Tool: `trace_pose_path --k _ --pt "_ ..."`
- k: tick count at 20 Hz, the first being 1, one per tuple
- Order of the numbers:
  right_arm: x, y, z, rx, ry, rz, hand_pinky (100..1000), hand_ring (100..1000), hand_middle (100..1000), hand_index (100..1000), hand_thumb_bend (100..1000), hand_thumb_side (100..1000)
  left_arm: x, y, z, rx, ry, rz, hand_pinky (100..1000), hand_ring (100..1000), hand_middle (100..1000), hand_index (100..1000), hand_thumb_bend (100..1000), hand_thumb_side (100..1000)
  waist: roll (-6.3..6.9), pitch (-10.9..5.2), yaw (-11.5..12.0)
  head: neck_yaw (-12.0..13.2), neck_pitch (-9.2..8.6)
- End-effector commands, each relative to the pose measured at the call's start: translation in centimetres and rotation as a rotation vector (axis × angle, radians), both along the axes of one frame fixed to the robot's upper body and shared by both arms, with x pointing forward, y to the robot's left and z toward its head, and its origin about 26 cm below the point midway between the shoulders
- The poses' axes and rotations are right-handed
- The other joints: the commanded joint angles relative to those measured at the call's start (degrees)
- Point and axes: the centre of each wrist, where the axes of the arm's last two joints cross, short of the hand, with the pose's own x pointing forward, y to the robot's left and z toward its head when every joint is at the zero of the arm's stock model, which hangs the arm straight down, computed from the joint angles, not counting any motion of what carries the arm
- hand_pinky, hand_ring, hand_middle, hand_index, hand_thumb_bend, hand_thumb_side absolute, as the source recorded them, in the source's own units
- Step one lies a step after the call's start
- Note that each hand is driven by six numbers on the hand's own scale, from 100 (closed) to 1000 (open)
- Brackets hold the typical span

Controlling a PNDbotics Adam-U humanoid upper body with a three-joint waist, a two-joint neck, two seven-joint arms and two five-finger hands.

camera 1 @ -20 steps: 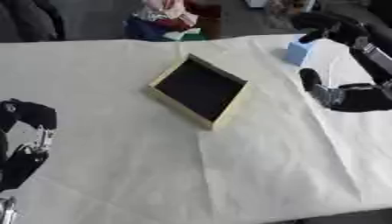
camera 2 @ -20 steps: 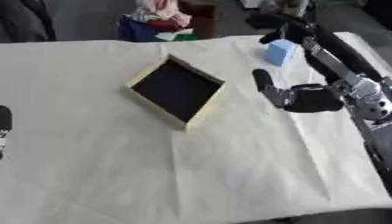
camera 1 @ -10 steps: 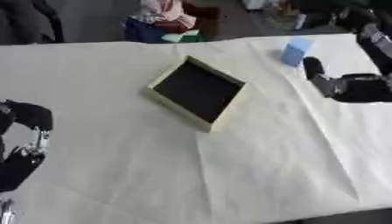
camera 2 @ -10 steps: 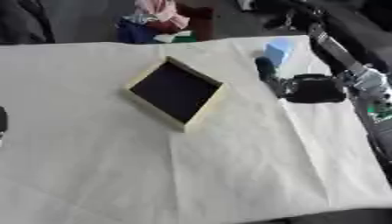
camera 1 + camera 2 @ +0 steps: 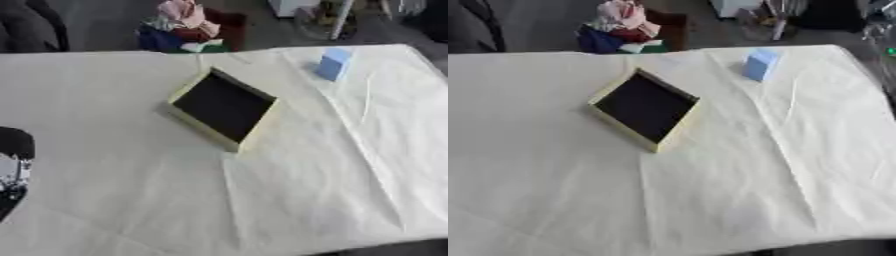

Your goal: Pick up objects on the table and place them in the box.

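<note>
With the box (image 5: 223, 107) empty, the blue block (image 5: 332, 63) beyond it remains; left hand (image 5: 12, 167) state unclear, right unseen.

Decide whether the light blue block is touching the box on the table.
Apart. The left eye view shows the light blue block standing near the table's far right, with a clear stretch of bare cloth between it and the box.

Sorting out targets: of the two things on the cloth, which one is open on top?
The tan box, with its dark inside showing. The blue block near the far right corner is closed all round.
</note>
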Motion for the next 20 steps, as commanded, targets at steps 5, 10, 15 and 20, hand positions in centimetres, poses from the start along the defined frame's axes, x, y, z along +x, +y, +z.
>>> trace_pose_path --k 5,10,15,20 --pt "2.8 -10.5 0.8 0.224 0.176 -0.243 671 883 857 1000 100 492 0.4 -0.9 2.1 0.012 -0.079 -0.077 654 404 459 592 345 608 -0.68 -0.56 4.27 -6.36 -0.53" --pt "3.5 -16.5 -4.0 0.253 0.424 -0.418 686 907 872 1000 100 492 0.7 -1.8 3.1 0.005 -0.117 -0.123 653 404 459 593 344 611 -1.22 -0.45 8.11 -9.64 -0.81" --pt "1.7 -21.1 -9.2 0.220 0.651 -0.596 795 962 909 1000 100 593 0.9 -2.4 3.6 0.010 -0.131 -0.160 654 404 459 594 344 614 -1.65 -0.14 10.87 -11.66 -1.19" --pt "0.2 -22.8 -11.3 0.008 0.792 -0.787 949 1000 964 1000 100 727 0.9 -2.4 3.7 0.020 -0.129 -0.169 657 406 461 595 347 619 -1.84 0.41 11.42 -12.56 -1.46"
